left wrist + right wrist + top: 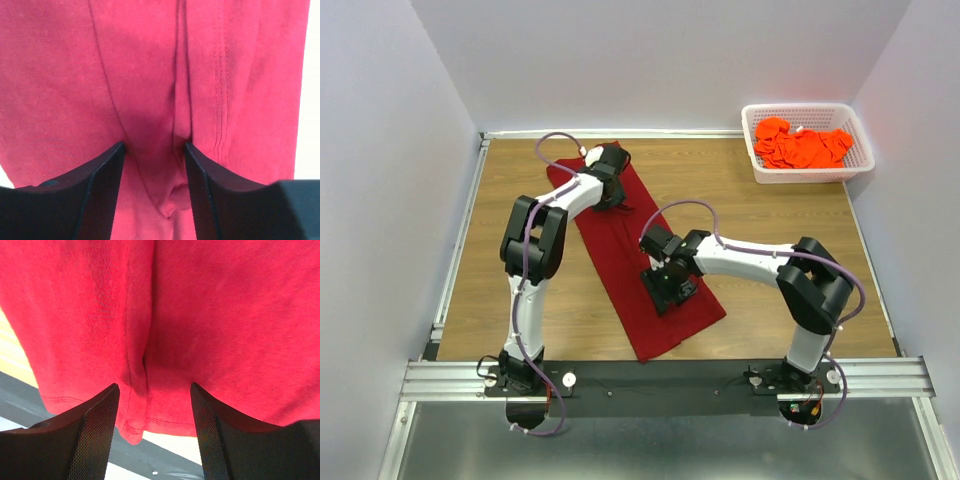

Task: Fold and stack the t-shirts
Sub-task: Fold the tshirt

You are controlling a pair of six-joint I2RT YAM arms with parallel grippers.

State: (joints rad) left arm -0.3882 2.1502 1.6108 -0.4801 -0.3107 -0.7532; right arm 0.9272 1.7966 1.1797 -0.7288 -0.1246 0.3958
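The maroon t-shirt lies as a long narrow strip running diagonally from the far left toward the near middle of the wooden table. My left gripper is down on its far end. In the left wrist view the left gripper is open, with a pucker of maroon cloth between the jaws. My right gripper is down on the near end. In the right wrist view the right gripper is open astride a crease of the shirt close to its hem. The orange t-shirts lie heaped in the basket.
The white mesh basket stands at the far right corner. Bare wooden table lies to the right of the shirt and also to its left. A black rail runs along the near edge, and white walls enclose the table.
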